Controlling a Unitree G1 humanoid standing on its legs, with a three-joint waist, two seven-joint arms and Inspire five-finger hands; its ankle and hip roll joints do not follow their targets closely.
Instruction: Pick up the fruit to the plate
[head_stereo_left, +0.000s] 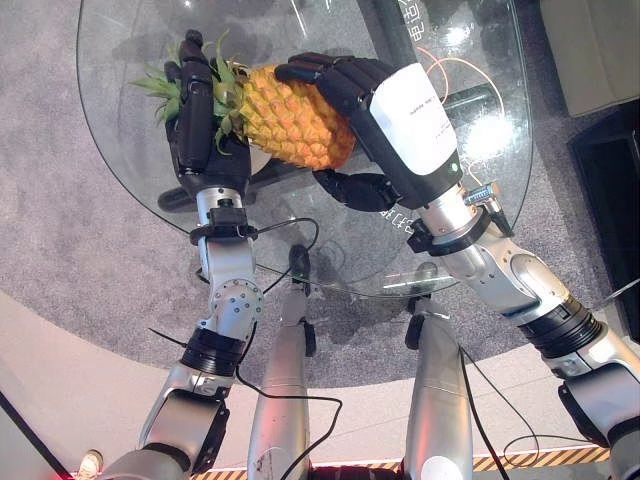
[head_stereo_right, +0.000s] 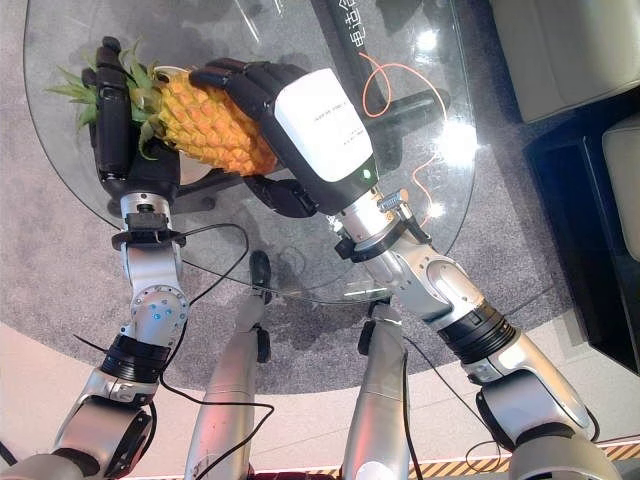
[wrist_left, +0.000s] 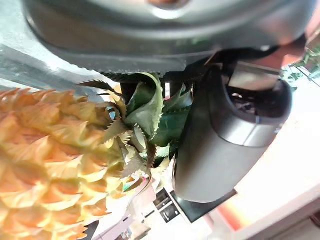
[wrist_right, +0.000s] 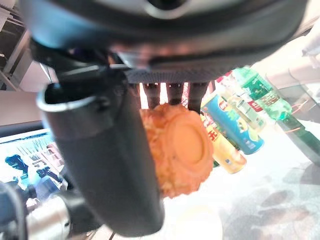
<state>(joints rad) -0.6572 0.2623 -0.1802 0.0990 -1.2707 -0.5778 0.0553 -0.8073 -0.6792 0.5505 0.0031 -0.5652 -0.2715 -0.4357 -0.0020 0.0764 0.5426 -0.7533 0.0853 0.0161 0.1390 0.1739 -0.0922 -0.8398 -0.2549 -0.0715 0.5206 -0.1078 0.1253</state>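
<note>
**Pineapple held up between both robot hands, over the glass table**

Left side: the left robot hand (head_stereo_left: 198, 125) stands upright at the leafy end of the pineapple (head_stereo_left: 292, 118). Its dark fingers run up through the green crown (head_stereo_left: 165, 82); in the left wrist view the thumb (wrist_left: 222, 145) lies tight against the spiky leaves, with the leaves wedged between thumb and palm. Reads as grasping the crown.

Centre: the fruit lies roughly level, crown toward the robot's left, orange body toward the right. It hangs above the round glass table (head_stereo_left: 120, 180), between the two hands (whether its underside touches the glass I cannot tell from the head views).

Right side: the right robot hand (head_stereo_left: 365, 95), with a white cover on its back, wraps the blunt end of the pineapple. Fingers curl over the top of the fruit and the thumb (head_stereo_left: 355, 190) sits beneath. The right wrist view shows the flat base of the pineapple (wrist_right: 182, 145) seated between the finger row and the thumb, but this hand is opening to let go of the fruit.

Farther right: an orange cable (head_stereo_left: 450, 75) loops on the glass. Grey carpet (head_stereo_left: 60, 250) shows around the table.
</note>
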